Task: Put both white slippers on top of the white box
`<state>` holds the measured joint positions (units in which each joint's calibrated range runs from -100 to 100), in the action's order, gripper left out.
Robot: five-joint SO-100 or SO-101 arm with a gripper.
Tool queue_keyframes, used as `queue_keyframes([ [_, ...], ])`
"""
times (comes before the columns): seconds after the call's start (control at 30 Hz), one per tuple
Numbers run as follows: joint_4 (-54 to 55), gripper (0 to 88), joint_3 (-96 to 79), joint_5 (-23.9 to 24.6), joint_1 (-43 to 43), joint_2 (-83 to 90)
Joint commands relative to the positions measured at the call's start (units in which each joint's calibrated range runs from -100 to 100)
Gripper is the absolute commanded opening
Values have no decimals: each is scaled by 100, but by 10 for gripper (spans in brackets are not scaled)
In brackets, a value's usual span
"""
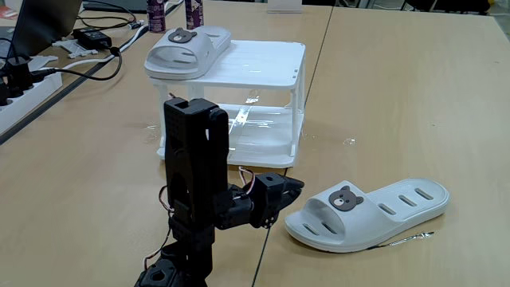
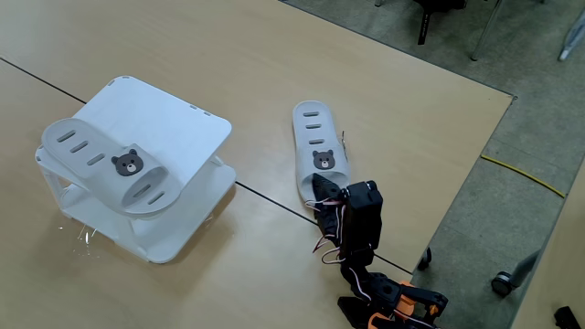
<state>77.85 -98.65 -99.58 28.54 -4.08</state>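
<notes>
A: Both fixed views have one slipper (image 1: 187, 51) lying on top of the white box (image 1: 263, 68), hanging over a corner, so that half looks done. The other slipper (image 1: 368, 213) lies on the table (image 1: 414, 104), toe end toward the arm.

B: And the gripper (image 1: 288, 194)?

A: Low, folded forward, at that slipper's strap end. Its fingers are closed.
</notes>
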Motion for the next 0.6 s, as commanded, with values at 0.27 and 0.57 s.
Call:
queue_keyframes([
  [0.27, 722, 7, 127, -42, 584, -900],
  [0.57, 722, 7, 217, -42, 534, -1287],
])
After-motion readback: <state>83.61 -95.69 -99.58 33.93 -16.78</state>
